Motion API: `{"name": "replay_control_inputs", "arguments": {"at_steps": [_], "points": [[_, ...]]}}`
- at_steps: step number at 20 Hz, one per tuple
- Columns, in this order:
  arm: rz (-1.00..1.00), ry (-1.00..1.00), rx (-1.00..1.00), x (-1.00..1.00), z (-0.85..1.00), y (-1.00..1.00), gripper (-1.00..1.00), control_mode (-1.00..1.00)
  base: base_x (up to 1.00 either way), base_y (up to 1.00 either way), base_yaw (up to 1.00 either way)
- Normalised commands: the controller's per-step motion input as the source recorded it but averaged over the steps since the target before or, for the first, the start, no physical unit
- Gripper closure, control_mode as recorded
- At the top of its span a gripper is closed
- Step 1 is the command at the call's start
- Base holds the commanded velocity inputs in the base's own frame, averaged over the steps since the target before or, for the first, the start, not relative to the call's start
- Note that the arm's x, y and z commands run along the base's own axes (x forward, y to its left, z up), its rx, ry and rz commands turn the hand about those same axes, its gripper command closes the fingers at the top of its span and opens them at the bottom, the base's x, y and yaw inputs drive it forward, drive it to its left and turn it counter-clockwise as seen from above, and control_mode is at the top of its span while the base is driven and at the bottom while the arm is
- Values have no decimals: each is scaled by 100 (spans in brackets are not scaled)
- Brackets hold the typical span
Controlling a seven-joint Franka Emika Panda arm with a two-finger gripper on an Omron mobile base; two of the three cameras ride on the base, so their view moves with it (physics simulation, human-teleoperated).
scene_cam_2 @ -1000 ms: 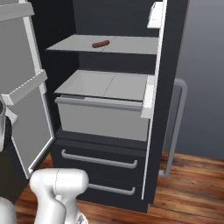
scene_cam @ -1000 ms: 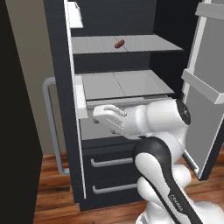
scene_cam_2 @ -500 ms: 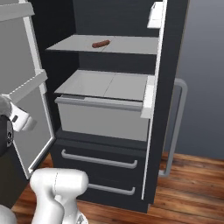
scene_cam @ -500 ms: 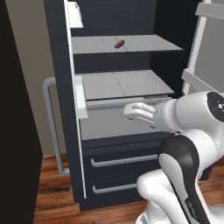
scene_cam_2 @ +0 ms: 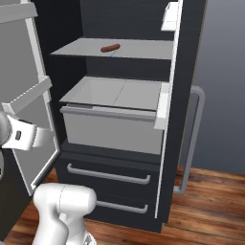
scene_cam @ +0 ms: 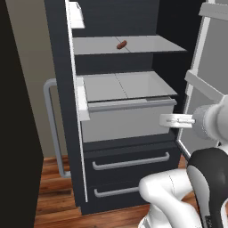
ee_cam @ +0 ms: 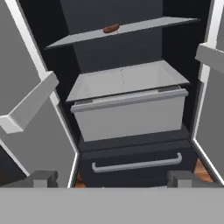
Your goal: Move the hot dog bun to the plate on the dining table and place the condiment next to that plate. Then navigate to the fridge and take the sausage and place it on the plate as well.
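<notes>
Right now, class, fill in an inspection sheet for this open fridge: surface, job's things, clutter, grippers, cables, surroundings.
Surface: grey upper shelf inside the open fridge; below it a grey drawer bin.
Job's things: sausage lies on the upper shelf, about midway back; in the hand view it shows at the top. Bun, condiment and plate: nothing seen.
Clutter: nothing seen on the shelf beside the sausage.
Grippers: gripper open, holding nothing, low in front of the drawer bin, well below the sausage.
Cables: nothing seen.
Surroundings: both fridge doors swung open, door with shelf rails; two dark lower drawers with handles; wood floor.
</notes>
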Motion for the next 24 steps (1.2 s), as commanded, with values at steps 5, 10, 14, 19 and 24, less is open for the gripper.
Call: {"name": "replay_control_inputs", "arguments": {"at_steps": [5, 10, 14, 19, 24], "points": [[0, 0, -1, -17, 11, -20, -100, -100, 0, 0, 0], [0, 0, 0, 2, 0, 0, -100, -100, 0, 0, 0], [0, 3, 0, 20, 0, 0, -100, 100, 12, 0, 0], [0, 0, 0, 0, 0, 0, -100, 100, 63, 0, 0], [0, 0, 0, 0, 0, 0, -100, 100, 71, 1, 0]]}}
